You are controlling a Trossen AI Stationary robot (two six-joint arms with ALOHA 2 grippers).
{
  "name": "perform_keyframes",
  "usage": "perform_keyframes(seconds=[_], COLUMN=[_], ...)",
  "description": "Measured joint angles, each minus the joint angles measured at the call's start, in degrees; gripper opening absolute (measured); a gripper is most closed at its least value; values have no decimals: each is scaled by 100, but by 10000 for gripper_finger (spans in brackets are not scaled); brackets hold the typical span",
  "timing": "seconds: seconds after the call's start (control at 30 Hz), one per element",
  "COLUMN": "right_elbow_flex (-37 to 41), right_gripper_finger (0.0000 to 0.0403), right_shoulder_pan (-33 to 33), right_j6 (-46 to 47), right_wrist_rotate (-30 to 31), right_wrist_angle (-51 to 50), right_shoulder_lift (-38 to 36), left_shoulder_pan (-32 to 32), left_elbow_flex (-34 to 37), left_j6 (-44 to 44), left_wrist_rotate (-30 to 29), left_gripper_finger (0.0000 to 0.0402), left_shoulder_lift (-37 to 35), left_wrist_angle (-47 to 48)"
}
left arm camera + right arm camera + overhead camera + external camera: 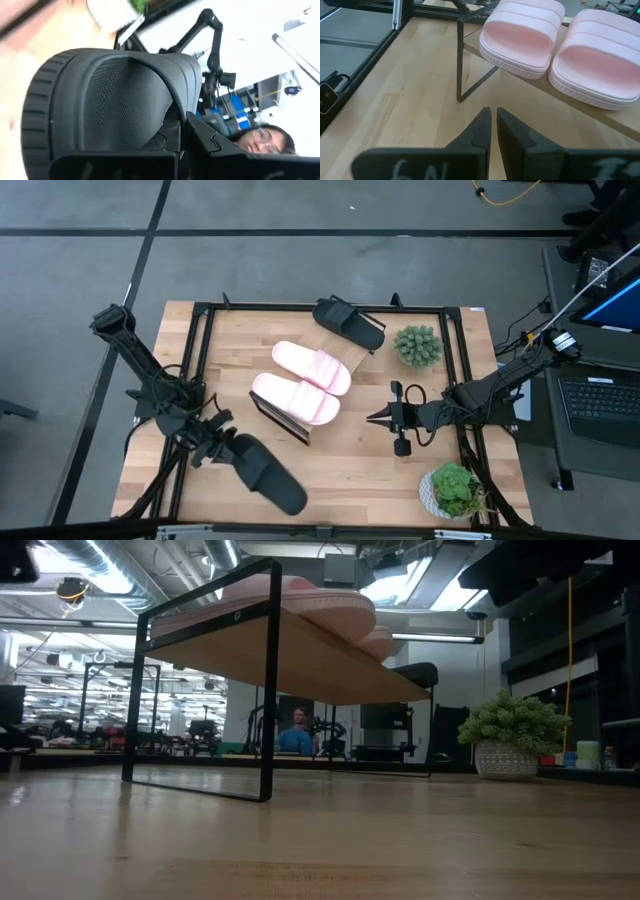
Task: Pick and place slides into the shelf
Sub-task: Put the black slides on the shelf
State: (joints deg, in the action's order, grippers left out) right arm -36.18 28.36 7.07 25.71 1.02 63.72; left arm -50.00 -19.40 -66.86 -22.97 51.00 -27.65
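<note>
shelf (slanted), pink slides on it

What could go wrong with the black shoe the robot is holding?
The left gripper holds the black slide only by one end, so it might swing or slip out. Two pink slides already fill much of the shelf, so the black one could bump them or slide off the slanted board.

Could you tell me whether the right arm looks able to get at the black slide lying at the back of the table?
Probably yes. The right gripper is empty, fingers together, and the black slide lies uncovered on the far end of the shelf. Only the small plant stands near that path.
</note>
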Motion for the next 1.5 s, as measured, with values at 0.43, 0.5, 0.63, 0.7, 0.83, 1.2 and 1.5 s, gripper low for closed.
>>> perform_keyframes(seconds=[0.43,0.5,0.63,0.7,0.83,1.2,1.5], right_elbow_flex=[0,0,0,0,0,0,0], right_gripper_finger=[32,32,32,32,32,32,32], right_shoulder_pan=[2,2,2,2,2,0,0], right_j6=[15,15,7,7,-4,-209,-328], right_wrist_rotate=[-4,-4,-39,-40,-42,-310,-295], right_wrist_angle=[0,0,-2,-2,-4,-2,-2], right_shoulder_lift=[0,2,2,2,2,4,3], left_shoulder_pan=[16,63,186,250,396,1384,2866], left_elbow_flex=[-734,-850,-1088,-1232,-1680,-3225,-4077], left_j6=[648,747,938,1108,1328,1303,1535], left_wrist_rotate=[-1384,-1420,-1408,-1387,-1330,-841,273], left_gripper_finger=[0,0,0,0,0,0,0], left_shoulder_lift=[1,1,1,1,1,1,-2], left_wrist_angle=[916,918,923,935,1532,3921,5028])
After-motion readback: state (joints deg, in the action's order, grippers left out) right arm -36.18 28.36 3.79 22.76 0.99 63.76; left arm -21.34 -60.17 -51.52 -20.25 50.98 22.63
